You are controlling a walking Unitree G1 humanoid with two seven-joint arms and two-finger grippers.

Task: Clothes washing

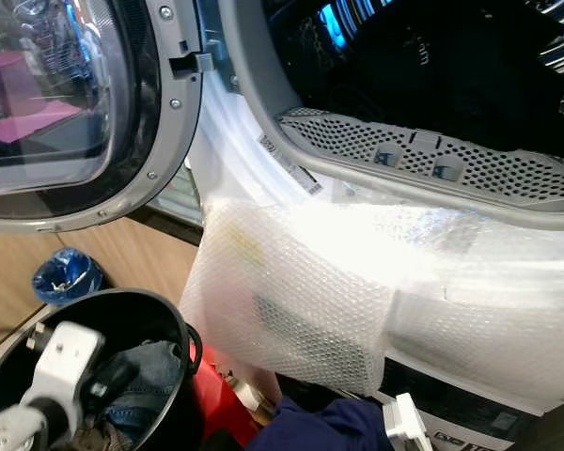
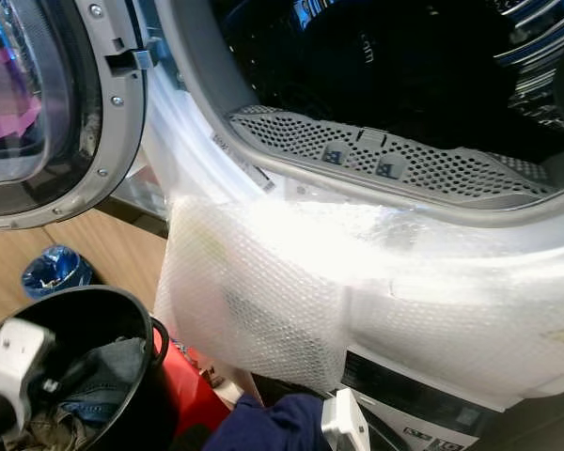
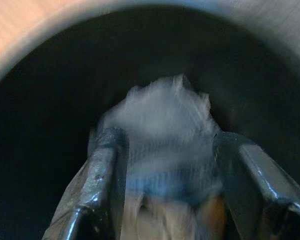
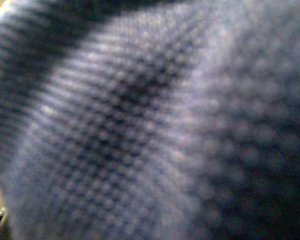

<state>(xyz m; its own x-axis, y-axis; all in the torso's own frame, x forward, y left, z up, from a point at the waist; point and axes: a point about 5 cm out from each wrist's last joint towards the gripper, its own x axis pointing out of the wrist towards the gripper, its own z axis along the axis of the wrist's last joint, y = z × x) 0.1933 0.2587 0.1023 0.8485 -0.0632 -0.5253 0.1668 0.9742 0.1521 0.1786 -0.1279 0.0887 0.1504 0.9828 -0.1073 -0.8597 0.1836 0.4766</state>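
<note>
Clothes [image 1: 136, 376] sit in black bucket [image 1: 164, 315]; left gripper [image 3: 167, 165] reaches inside, fingers spread w/ pale cloth [image 3: 162, 125] between. Right gripper's state: can't tell, navy garment [image 4: 150, 130] covers its cam.

navy garment [image 4: 140, 130] blurred, cut off

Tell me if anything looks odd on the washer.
Yes: bubble wrap is draped over the washer front below the open door, still taped on like packaging. It hangs beside the bucket of clothes.
</note>
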